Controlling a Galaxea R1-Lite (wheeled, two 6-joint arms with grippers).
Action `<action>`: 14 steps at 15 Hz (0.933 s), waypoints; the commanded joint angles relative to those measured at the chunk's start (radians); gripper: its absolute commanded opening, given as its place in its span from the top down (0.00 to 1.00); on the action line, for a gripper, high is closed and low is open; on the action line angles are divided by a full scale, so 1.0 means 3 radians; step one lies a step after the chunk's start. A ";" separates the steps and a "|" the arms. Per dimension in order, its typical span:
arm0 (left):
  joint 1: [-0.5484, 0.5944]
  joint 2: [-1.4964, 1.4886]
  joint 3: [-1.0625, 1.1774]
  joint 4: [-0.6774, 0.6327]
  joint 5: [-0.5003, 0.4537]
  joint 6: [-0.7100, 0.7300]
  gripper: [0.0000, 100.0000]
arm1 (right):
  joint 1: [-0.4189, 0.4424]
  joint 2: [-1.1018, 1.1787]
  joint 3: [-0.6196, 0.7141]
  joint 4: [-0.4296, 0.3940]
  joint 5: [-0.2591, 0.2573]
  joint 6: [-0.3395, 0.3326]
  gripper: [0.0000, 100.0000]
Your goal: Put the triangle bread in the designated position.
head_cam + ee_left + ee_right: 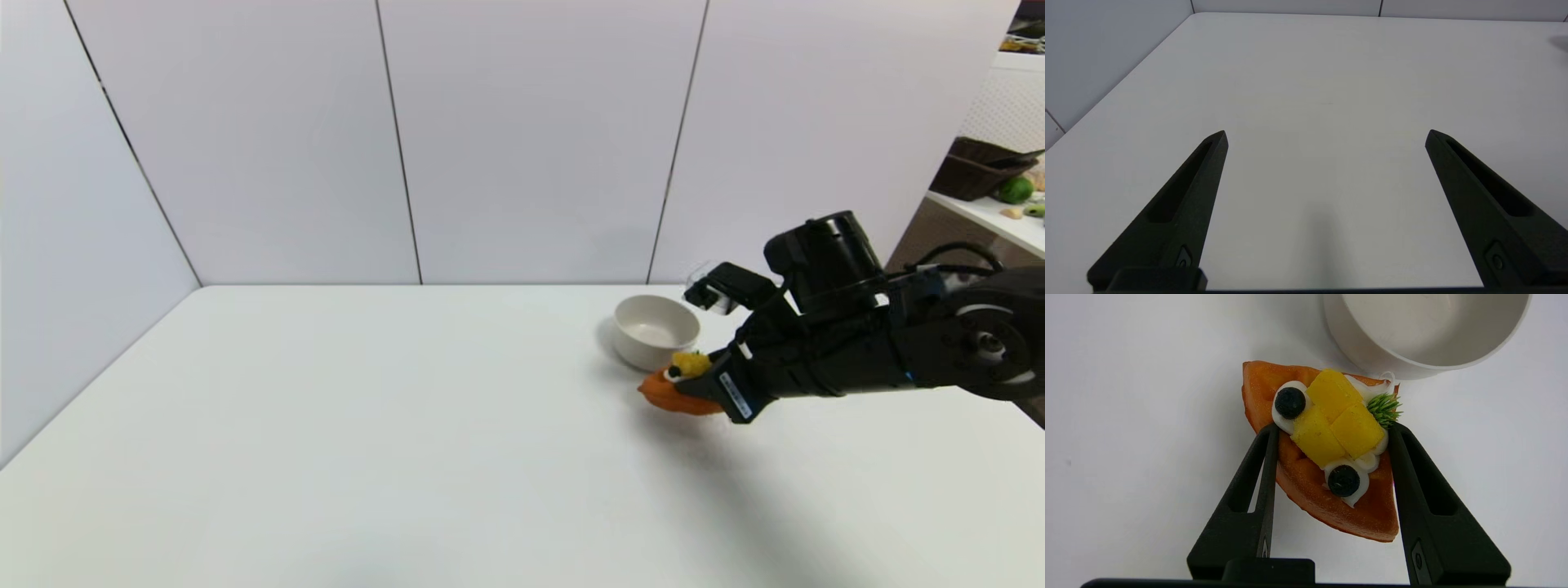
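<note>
Gripping the triangle bread (pixel 1327 457), the right pincer (pixel 1333 430) sits beside the empty bowl (pixel 655 331); left pincer (pixel 1326 136) spread wide.

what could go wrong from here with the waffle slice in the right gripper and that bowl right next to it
1. The right gripper pinches the triangle bread across its sloping edges, so the wedge could squeeze out or twist as it moves.
2. The bowl sits right against the bread's far tip; any swing that way could knock the bowl or catch its rim.
3. The fingers sit close to the cream and green sprig, which might snag.

The left gripper is open over bare table, away from this.
</note>
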 commanded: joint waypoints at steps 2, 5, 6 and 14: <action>0.0001 -0.0001 0.0000 -0.0003 0.0000 0.0000 0.00 | -0.0050 0.0155 0.0153 -0.0314 0.0003 -0.0008 1.00; 0.0001 -0.0001 0.0000 -0.0003 0.0000 0.0000 0.00 | -0.0050 0.0098 0.0179 -0.0314 0.0018 0.0002 0.00; 0.0001 -0.0001 0.0000 0.0007 0.0000 0.0000 0.00 | -0.0050 0.0078 0.0194 -0.0309 0.0018 0.0002 0.00; 0.0001 -0.0001 0.0000 -0.0003 0.0000 0.0000 0.00 | -0.0050 -0.0510 0.0537 -0.0120 -0.0048 0.0002 0.00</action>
